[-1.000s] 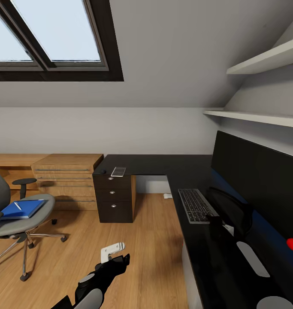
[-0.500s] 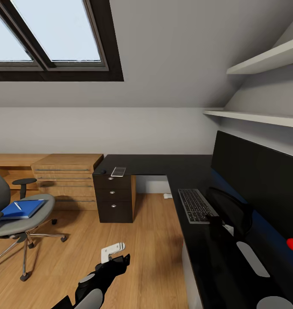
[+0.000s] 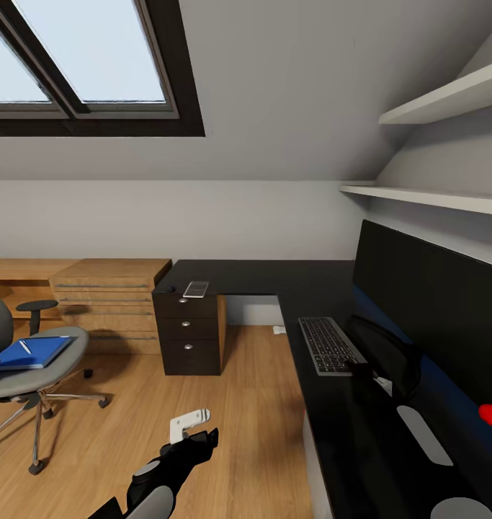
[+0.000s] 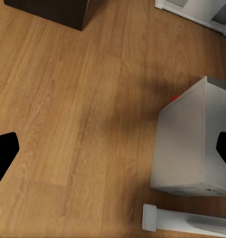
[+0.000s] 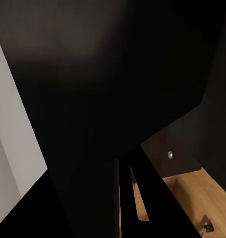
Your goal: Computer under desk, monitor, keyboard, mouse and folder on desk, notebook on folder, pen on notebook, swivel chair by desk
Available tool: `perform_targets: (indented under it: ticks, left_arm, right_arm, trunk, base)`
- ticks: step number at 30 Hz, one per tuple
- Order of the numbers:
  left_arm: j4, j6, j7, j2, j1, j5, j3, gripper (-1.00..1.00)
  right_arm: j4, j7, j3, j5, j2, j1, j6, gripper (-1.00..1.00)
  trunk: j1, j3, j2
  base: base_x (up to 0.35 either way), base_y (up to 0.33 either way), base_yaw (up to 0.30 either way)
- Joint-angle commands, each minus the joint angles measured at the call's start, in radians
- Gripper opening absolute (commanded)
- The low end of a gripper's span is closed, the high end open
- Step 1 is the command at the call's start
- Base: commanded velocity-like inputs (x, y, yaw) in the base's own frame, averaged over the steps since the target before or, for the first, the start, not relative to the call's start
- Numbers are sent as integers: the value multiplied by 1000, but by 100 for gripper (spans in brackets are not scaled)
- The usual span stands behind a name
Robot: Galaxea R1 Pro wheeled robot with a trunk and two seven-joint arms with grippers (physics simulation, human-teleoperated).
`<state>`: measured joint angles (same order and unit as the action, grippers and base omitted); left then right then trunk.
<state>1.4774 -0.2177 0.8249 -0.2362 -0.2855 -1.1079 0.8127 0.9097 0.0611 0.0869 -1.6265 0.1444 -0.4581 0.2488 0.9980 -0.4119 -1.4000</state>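
Note:
The black L-shaped desk runs along the right. On it stands the wide black monitor, with the keyboard in front of it. At the desk's far left end lie the small dark mouse and the thin notebook. The swivel chair stands at the left and carries the blue folder with the pen on it. My left gripper hangs open over the floor, near the pale computer. The right arm lies over the desk; its gripper is dark against the desk top.
A light-wood drawer chest stands between the chair and the desk's black drawer unit. Two white shelves hang above the monitor. A white desk leg stands beside the computer. Open wood floor lies between chair and desk.
The whole head view has shifted slightly, so chair, chest and drawers sit a little further left in the picture. Nothing in the room has moved, and neither arm has.

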Motion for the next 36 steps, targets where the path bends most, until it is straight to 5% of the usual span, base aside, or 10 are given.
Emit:
perform_targets:
  ticks: [1, 36]
  left_arm:
    - [0, -3, 6, 0, -1, -3, 2, 100]
    - [0, -3, 4, 0, -1, -1, 2, 100]
  right_arm:
    - [1, 6, 2, -9, 0, -1, 4, -100]
    - [3, 7, 0, -6, 1, -1, 6, -100]
  trunk:
    - [0, -1, -1]
    - [0, -1, -1]
  base:
    - [0, -15, 0]
    - [19, -1, 0]
